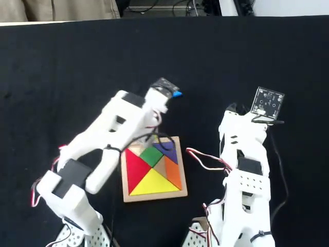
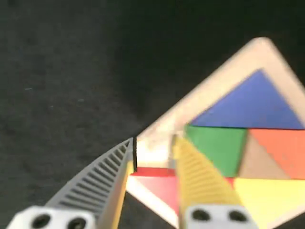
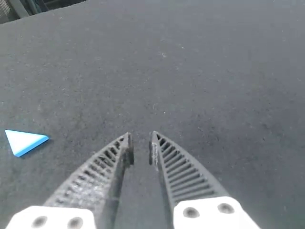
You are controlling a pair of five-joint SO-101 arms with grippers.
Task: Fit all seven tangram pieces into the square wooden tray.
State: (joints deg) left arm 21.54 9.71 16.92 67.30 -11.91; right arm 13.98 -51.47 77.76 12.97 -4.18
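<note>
Tray: The square wooden tray (image 1: pixel 154 197) lies flat on the black desk (image 1: pixel 61 62) between your two arms, nearer the left one.
Pieces in tray: Six sit packed edge to edge: red (image 1: pixel 133 170), yellow (image 1: pixel 152 183), green (image 1: pixel 150 156), purple (image 1: pixel 169 151), orange (image 1: pixel 174 172) and tan (image 1: pixel 161 165).
Gap: One bare corner pocket (image 2: pixel 151 151) shows between the rim, red and green. It looks shaped for a small triangle.
Blue triangle: It (image 1: pixel 177 94) lies flat on the desk beyond the tray and apart from it. This is probably the seventh piece, not yet fitted.
Left gripper: It (image 2: pixel 154 143) hangs over the gap, jaws partly open, one finger on each side of the pocket, and it holds nothing. The position suggests it is guarding or checking the slot.
Right gripper: It (image 3: pixel 141 140) is raised well above bare desk, jaws a narrow slit apart, and it is empty. The blue triangle lies off to one side, so this free arm seems suited to fetch it.
Progress: Nearly done, with one piece left.
</note>
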